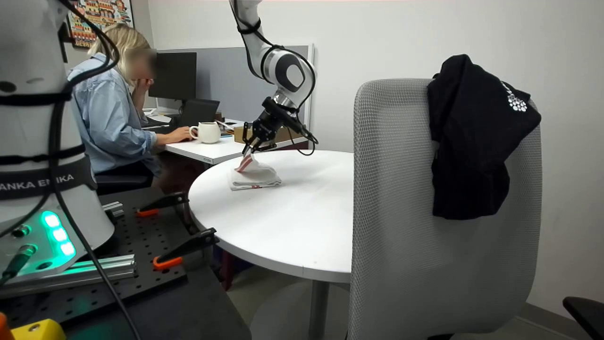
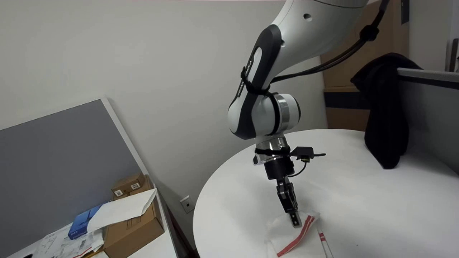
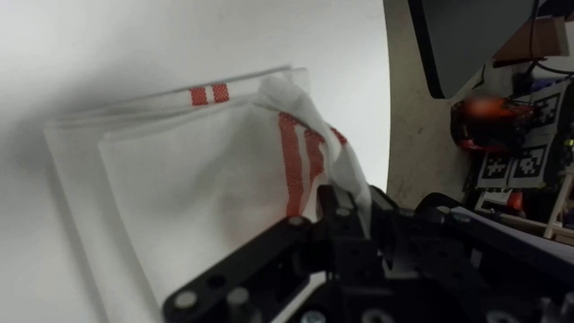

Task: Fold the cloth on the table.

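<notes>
Close to the camera in an exterior view, a white robot base with glowing green lights (image 1: 35,141) stands on a black plate dotted with holes (image 1: 141,241), a black-and-orange clamp (image 1: 191,244) at its edge; across the view, a grey mesh office chair (image 1: 410,269) has a black garment with a white print (image 1: 472,141) draped over its back. Just beyond, partly hidden by the chair, is the large round table with a smooth white top (image 1: 283,231). On it, near the rim, lies the thin white cloth with red stripes (image 1: 259,177), folded in flat layers, one corner raised above the rest. Over it, a white jointed robot arm (image 1: 270,68) ends in a black two-fingered gripper (image 1: 247,150) tilted downward, the jaws clamped on that raised corner; in the wrist view the fabric runs between the fingers (image 3: 331,204), and a pair of red stripes bends up toward them. Past the table stands a white desk (image 1: 207,152) bearing a cream mug (image 1: 209,132), a brown cardboard box (image 2: 134,233) and a dark monitor (image 1: 175,75). A blond-haired person in a light-blue shirt (image 1: 111,113) sits there. Behind the desk rises a grey upright partition (image 1: 226,89), and farthest back is the pale wall (image 1: 401,38)
</notes>
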Controlling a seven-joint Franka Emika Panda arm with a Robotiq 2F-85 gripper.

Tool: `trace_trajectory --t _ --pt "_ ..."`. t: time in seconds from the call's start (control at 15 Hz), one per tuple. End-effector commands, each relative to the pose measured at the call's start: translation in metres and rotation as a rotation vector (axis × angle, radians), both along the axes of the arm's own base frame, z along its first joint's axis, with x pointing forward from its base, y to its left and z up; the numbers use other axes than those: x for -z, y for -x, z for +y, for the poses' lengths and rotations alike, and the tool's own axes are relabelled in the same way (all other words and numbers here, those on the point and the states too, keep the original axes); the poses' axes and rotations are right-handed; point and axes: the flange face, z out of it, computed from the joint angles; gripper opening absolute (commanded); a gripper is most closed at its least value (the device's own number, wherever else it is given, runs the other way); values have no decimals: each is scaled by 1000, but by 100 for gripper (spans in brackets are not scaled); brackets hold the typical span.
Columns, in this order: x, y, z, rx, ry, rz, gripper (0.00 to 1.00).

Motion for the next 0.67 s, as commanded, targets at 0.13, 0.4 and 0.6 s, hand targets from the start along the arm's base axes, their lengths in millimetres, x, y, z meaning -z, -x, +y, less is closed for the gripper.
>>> trace_trajectory --t 0.13,0.4,0.6 --pt "11 11 -29 194 29 6 33" --pt "11 6 -44 286 34 -13 62" --pt "6 -2 -52 347 35 -44 84"
